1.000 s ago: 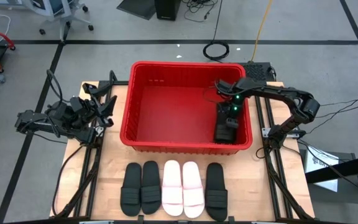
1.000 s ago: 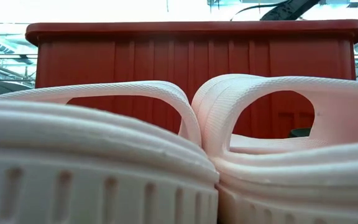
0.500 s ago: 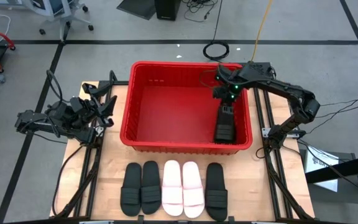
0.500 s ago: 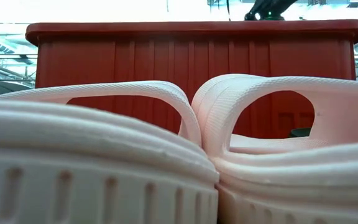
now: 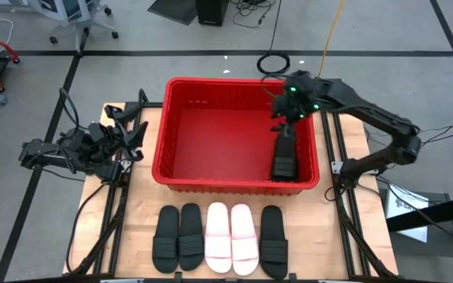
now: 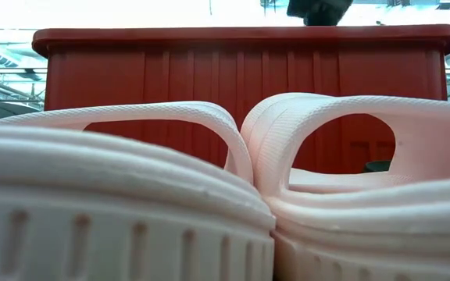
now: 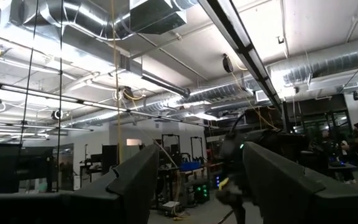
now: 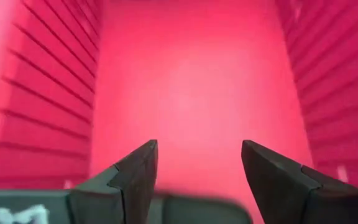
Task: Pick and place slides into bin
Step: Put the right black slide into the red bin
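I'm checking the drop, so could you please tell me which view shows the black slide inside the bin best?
The high view: the black slide lies in full against the right wall of the bin, below the open right hand. The right wrist view catches only a dark blur at its edge; the low and left wrist views show none of it.

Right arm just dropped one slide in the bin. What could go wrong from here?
1. The black slide lies along the right wall of the bin; later drops there may stack and tip out.
2. The five slides on the table sit packed side by side, so the open right gripper may nudge a neighbour while picking one.
3. The left gripper rests near the bin's left wall.
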Tool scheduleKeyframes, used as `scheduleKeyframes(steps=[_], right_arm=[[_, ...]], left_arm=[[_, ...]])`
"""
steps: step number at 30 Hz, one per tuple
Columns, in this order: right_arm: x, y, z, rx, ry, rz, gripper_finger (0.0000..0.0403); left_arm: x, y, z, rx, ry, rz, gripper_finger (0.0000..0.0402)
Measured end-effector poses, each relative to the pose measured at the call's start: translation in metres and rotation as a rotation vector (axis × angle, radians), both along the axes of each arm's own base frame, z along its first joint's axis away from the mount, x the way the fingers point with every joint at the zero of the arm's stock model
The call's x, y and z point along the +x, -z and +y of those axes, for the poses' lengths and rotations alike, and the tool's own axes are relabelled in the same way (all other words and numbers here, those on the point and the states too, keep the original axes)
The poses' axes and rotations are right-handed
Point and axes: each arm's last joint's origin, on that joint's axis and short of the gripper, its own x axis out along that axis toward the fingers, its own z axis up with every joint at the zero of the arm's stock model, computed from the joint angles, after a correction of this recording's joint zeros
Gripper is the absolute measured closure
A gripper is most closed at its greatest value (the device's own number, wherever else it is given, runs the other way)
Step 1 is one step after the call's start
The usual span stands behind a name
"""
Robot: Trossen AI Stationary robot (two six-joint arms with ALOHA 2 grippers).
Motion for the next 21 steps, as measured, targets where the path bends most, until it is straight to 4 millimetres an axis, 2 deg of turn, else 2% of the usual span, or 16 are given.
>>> scheduleKeyframes(steps=[6,11,16,19,21], right_arm=[[-0.014,-0.038,0.046,-0.015,-0.065,-0.221,0.0183],[-0.023,-0.055,0.088,0.051,-0.169,-0.325,0.0182],[-0.018,-0.055,0.127,0.155,-0.336,-0.364,0.0183],[-0.01,-0.042,0.148,0.24,-0.421,-0.376,0.0185],[-0.005,-0.026,0.16,0.274,-0.444,-0.359,0.0185]], left_arm=[[0.001,-0.001,-0.002,0.006,0.092,-0.022,0.016],[0.001,-0.001,-0.005,0.034,0.202,-0.038,0.016],[0.002,0.0,-0.007,0.022,0.279,-0.041,0.016],[0.003,0.001,-0.007,-0.003,0.309,-0.03,0.016],[0.004,0.003,-0.007,-0.024,0.323,-0.018,0.016]])
